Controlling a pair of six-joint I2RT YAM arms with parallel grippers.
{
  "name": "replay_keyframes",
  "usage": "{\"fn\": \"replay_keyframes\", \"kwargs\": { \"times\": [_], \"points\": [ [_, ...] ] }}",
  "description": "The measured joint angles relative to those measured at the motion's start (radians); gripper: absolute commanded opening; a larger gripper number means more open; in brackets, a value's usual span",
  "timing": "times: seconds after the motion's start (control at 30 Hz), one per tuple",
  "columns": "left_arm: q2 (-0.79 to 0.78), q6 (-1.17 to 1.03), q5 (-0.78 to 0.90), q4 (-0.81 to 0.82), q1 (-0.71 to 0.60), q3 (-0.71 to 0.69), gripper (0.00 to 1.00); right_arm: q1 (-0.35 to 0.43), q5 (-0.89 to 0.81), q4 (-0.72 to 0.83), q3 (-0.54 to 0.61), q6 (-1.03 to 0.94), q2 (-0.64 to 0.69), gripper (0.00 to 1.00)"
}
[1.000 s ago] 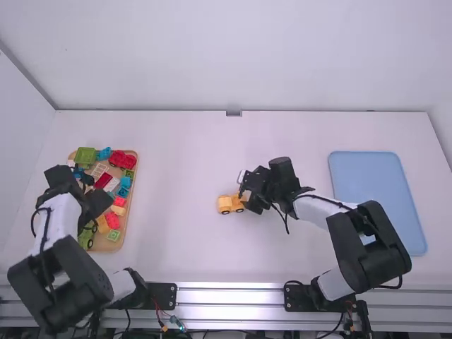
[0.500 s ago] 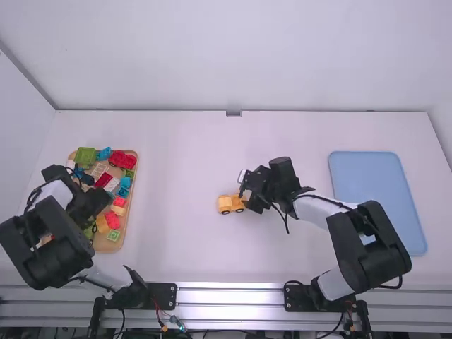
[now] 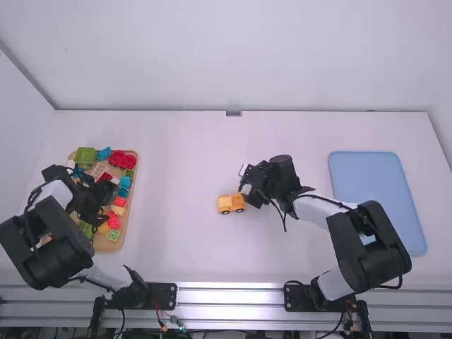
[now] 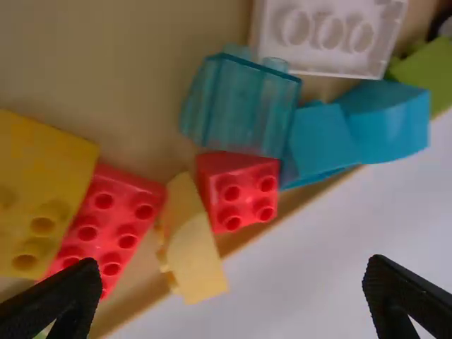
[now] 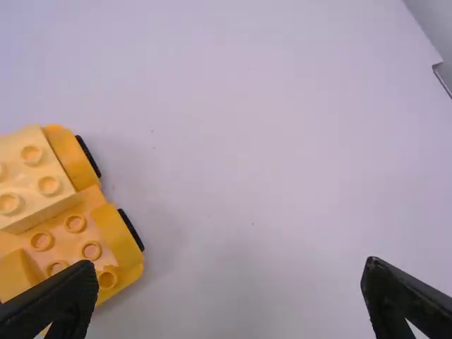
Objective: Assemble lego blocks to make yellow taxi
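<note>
A yellow wheeled car base with a paler yellow block on one end (image 3: 231, 203) stands on the table at the middle; in the right wrist view the yellow car (image 5: 60, 215) lies by one finger. Just right of it is my right gripper (image 3: 245, 185), and in its wrist view the gripper (image 5: 232, 293) is open and empty. Over the block tray, my left gripper (image 3: 101, 212) hovers; in its wrist view the gripper (image 4: 232, 296) stands wide with nothing held. Below it are a pale yellow curved block (image 4: 194, 254), a yellow block (image 4: 42, 205) and a red block (image 4: 240, 191).
The wooden tray (image 3: 107, 246) at the left holds several red, green, blue and white blocks. A clear teal block (image 4: 240, 106) lies beside blue ones. A blue tray (image 3: 367, 166) rests at the right of the table.
The left arm has folded, its gripper now over the tray's middle. The right gripper has shifted slightly off the car, uncovering more of its end.
</note>
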State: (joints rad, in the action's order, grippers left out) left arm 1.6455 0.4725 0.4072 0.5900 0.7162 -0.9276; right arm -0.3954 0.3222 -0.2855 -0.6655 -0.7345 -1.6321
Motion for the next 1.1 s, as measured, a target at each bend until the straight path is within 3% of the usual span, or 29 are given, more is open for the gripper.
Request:
{"fn": "replay_keyframes", "kwargs": {
  "times": [0.17, 0.37, 0.5, 0.57, 0.93, 1.1],
  "points": [
    [0.000, 0.019, 0.024, 0.021, -0.026, -0.005, 0.99, 0.000, -0.014, 0.000, 0.000, 0.016, 0.000, 0.98],
    [0.000, 0.143, -0.147, 0.108, -0.146, -0.062, 1.00, 0.000, -0.015, -0.005, 0.000, 0.021, 0.000, 0.98],
    [0.000, 0.214, -0.235, 0.106, -0.220, -0.080, 0.86, 0.000, -0.015, -0.002, 0.000, 0.021, 0.000, 0.98],
    [0.000, 0.272, -0.304, 0.112, -0.260, -0.080, 0.72, 0.000, -0.015, 0.002, 0.000, 0.022, 0.000, 0.99],
    [0.000, 0.346, -0.398, 0.078, -0.257, -0.021, 0.70, 0.000, -0.015, 0.005, 0.000, 0.022, 0.000, 0.98],
    [0.000, 0.365, -0.425, 0.042, -0.256, 0.000, 0.53, 0.000, -0.015, 0.004, 0.000, 0.025, 0.000, 0.98]
  ]
}}
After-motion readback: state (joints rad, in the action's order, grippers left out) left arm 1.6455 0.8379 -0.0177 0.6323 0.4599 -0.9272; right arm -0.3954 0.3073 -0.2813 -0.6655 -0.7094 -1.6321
